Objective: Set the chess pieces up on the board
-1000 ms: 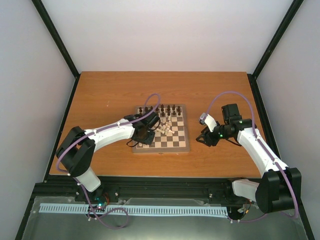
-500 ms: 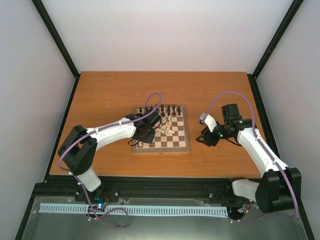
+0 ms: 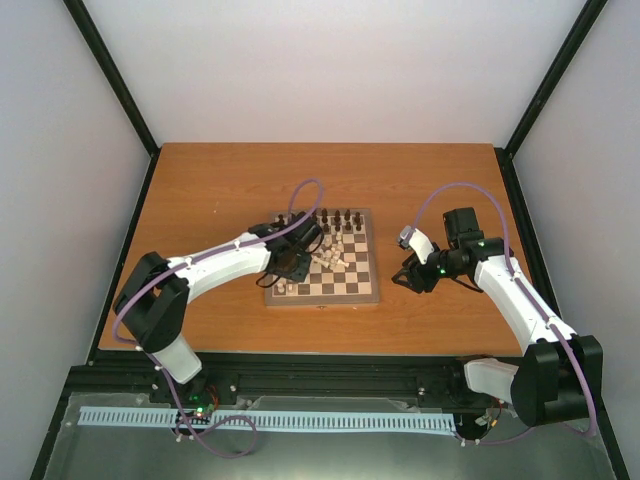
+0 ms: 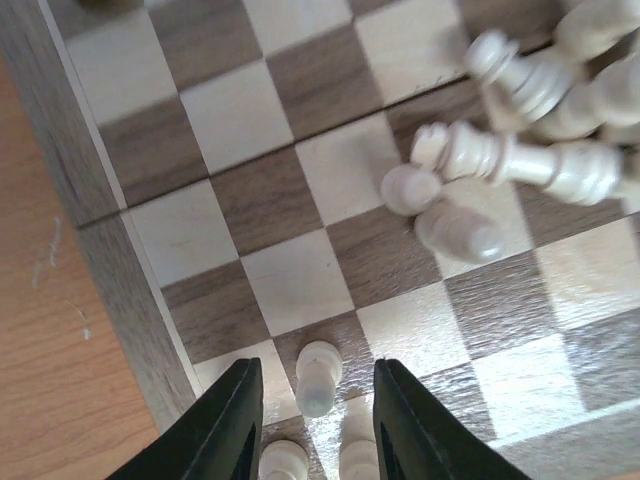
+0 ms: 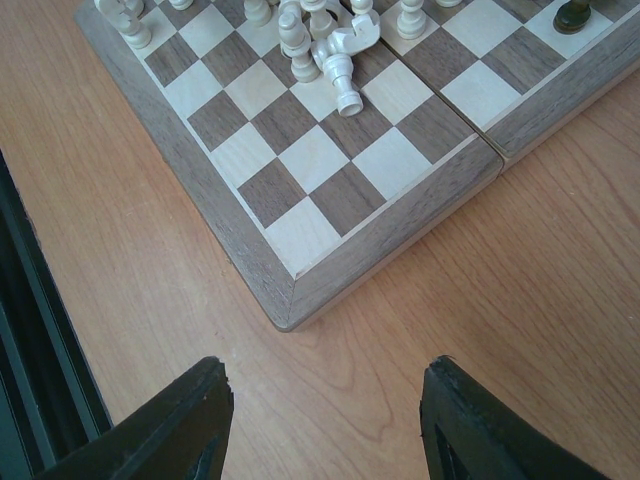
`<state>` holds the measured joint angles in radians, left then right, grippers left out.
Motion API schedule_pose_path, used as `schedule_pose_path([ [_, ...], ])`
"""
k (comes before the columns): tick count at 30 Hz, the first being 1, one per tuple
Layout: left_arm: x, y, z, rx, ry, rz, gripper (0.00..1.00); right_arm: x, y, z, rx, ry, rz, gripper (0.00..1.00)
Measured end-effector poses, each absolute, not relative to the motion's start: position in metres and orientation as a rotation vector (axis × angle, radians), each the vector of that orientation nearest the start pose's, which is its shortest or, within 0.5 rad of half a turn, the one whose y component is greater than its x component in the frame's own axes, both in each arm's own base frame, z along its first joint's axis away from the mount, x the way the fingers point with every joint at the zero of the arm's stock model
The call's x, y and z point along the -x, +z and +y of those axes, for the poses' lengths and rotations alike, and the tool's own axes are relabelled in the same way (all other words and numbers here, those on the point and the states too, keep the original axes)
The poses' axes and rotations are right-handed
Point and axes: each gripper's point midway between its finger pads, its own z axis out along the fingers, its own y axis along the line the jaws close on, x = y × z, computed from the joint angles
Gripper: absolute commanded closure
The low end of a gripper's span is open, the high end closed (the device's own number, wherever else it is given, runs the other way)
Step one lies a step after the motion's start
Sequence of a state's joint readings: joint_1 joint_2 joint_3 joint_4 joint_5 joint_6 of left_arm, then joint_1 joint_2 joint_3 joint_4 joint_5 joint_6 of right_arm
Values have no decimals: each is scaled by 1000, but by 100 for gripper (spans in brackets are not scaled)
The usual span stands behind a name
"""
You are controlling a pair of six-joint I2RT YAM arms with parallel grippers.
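The board (image 3: 320, 299) lies mid-table, with dark chess pieces (image 3: 330, 217) standing along its far row. Cream chess pieces (image 4: 520, 170) lie in a toppled heap near the centre, and the right wrist view shows the heap (image 5: 320, 40) too. My left gripper (image 3: 290, 268) hangs over the board's near-left corner. In its wrist view the left gripper (image 4: 314, 365) is open around an upright cream pawn (image 4: 318, 378), with a gap on each side. Two more cream pawns (image 4: 283, 460) stand just below it. My right gripper (image 3: 408, 277) is open and empty.
The right gripper (image 5: 325, 365) hovers over bare wood just off the board's near-right corner (image 5: 285, 300). A dark piece (image 5: 573, 15) stands at the board's far edge. The black table rail (image 5: 30, 330) runs close on the left of that view.
The left jaws have parted from the cream pawn, which stands on its square. The left arm shifted slightly. The right arm has not moved.
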<state>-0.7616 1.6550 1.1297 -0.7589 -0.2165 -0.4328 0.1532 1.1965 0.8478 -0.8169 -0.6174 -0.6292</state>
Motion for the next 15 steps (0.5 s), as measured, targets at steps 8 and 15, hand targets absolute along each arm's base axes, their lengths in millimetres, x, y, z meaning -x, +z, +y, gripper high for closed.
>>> schedule_pose_path([
  [8,-302,118,-239,-395,-89,2644,65,-240,135,138,1119,664,2280,47],
  [15,-317,100,-262,-429,-114,2674,68,-240,135,138,1120,664,2281,46],
])
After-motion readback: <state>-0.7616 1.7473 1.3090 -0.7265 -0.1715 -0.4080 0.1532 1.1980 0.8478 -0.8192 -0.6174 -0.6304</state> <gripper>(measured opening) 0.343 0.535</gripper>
